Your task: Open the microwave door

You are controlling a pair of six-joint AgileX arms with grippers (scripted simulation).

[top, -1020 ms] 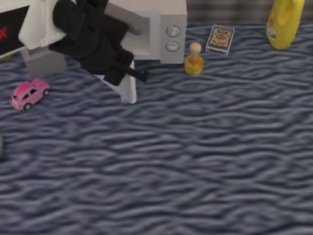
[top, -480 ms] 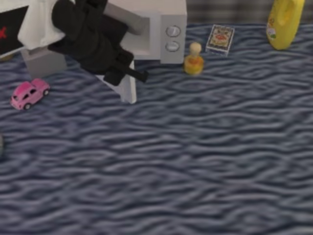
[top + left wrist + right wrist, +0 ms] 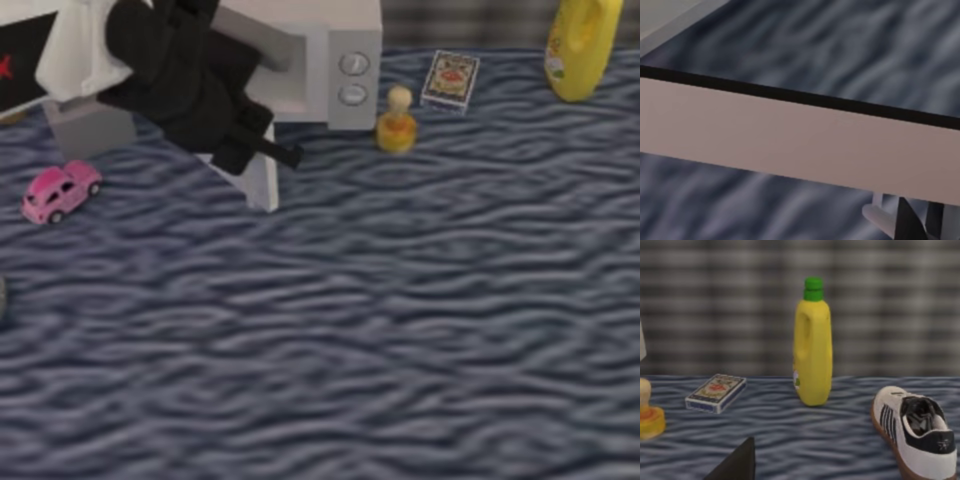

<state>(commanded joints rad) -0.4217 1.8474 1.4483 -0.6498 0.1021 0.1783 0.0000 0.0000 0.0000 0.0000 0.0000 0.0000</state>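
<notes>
Top view, upper left of the frame: the microwave [image 3: 330,60] stands at the far edge of the table [image 3: 400,330], its two round knobs [image 3: 353,80] facing the camera on the right part of its front. The microwave door [image 3: 262,170] is swung well out from the body, standing edge-on as a pale narrow panel that reaches down toward the middle-left of the frame; the oven cavity behind it shows as an open grey recess.

The left arm [image 3: 170,70] lies across the microwave's left side, black and bulky, and the left gripper [image 3: 285,153] sits right at the door's upper edge, one dark finger poking out to the right of the panel. Cannot tell whether it is clamped on the door or merely against it. In the left wrist view the door edge [image 3: 800,140] fills the frame as a broad pinkish-grey band with a black strip along one side, the rippled blue-grey cloth behind it.

The right gripper does not show in the top view; the right wrist view has only a dark fingertip [image 3: 737,462] at the lower left, so its state is unreadable.

Other items in the top view:
- pink toy car [image 3: 60,190], left edge
- grey cube [image 3: 88,125], beside the microwave's left
- yellow stamp-like piece [image 3: 397,122], just right of the knobs
- card box [image 3: 450,80]
- yellow bottle [image 3: 582,45], upper right

The right wrist view adds a white shoe [image 3: 915,432], lower right.
</notes>
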